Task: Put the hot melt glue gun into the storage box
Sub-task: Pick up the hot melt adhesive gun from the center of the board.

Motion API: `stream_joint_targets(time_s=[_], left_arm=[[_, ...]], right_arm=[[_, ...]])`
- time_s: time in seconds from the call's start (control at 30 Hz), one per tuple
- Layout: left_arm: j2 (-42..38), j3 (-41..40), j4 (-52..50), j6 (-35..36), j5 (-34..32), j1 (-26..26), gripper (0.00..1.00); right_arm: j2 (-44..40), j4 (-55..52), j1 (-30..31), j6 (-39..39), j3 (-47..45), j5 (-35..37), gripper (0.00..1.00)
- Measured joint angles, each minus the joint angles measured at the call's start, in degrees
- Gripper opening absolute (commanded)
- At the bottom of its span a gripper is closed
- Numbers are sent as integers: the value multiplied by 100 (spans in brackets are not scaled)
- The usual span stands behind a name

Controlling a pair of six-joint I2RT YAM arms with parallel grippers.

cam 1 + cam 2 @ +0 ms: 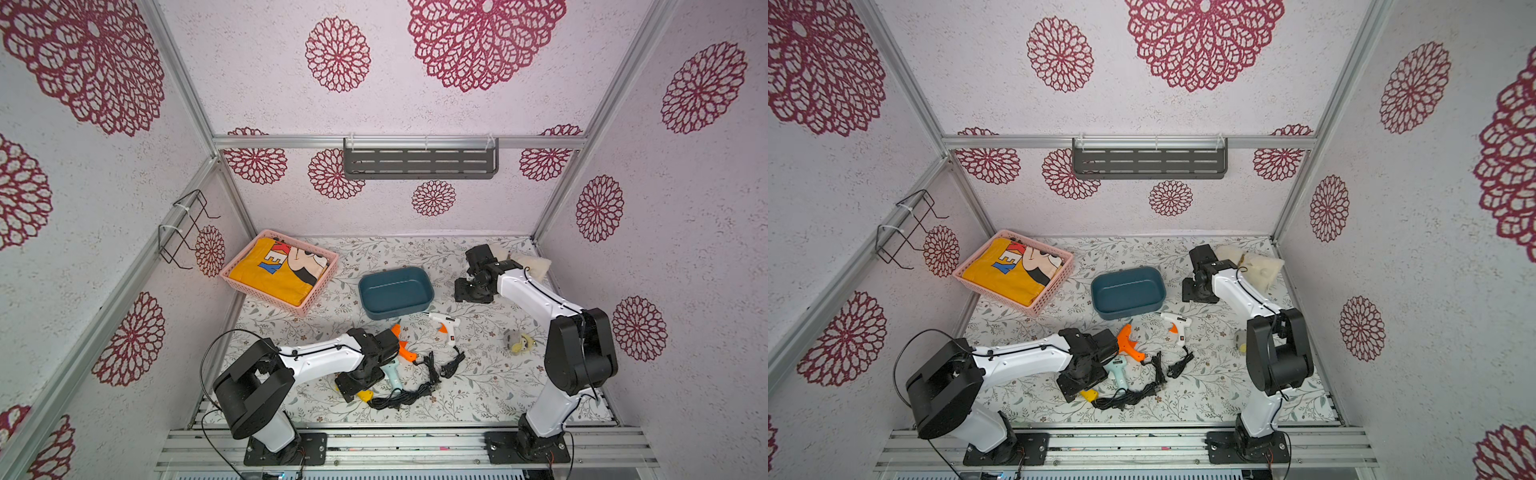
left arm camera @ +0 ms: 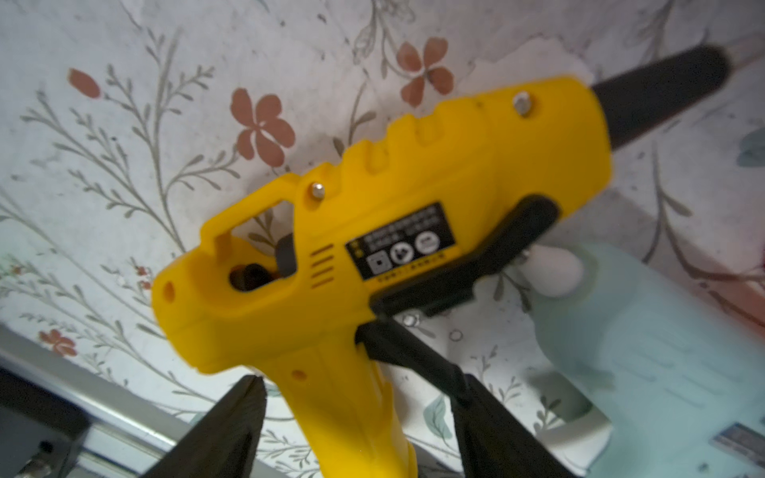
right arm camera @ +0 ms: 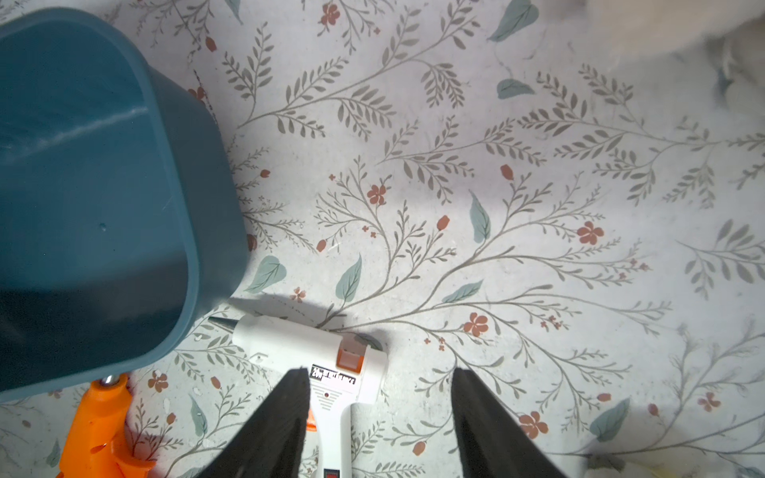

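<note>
The left gripper (image 2: pixel 359 378) is seen well open about the handle of the yellow glue gun (image 2: pixel 414 186), nothing yet clamped — a black strand (image 2: pixel 410 351) inside one jaw may be pinched, and the tangled cords (image 1: pixel 395 401) dragged. The storage box (image 1: pixel 395 291) is found empty ahead, beyond the orange gun (image 1: pixel 405 352); clear room is left above.

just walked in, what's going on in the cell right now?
The left gripper is down over the yellow glue gun, its open jaws straddling the handle without clamping it. The right gripper hangs open beside the storage box, near the white glue gun, holding nothing. The box is empty. The orange gun and the pale mint gun lie on the table.
</note>
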Motion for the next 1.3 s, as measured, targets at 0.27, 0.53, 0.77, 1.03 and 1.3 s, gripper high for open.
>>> stream_joint_targets(time_s=[0.27,0.53,0.77,1.03,1.3], left_arm=[[20,-120,72,-13,2,-17,56],[-4,-186,208,-33,7,-17,38],[-157,31,-247,153,-13,-20,2],[-1034,1639,-1764,656,-144,330,0],[-1067,3687,-2562,1274,-140,2153,0]], right_arm=[[0,-7,0,0,-31,2,61],[0,-7,0,2,-28,9,61],[0,-42,0,2,11,11,61],[0,-118,0,2,293,9,61],[52,-66,0,7,354,-17,61]])
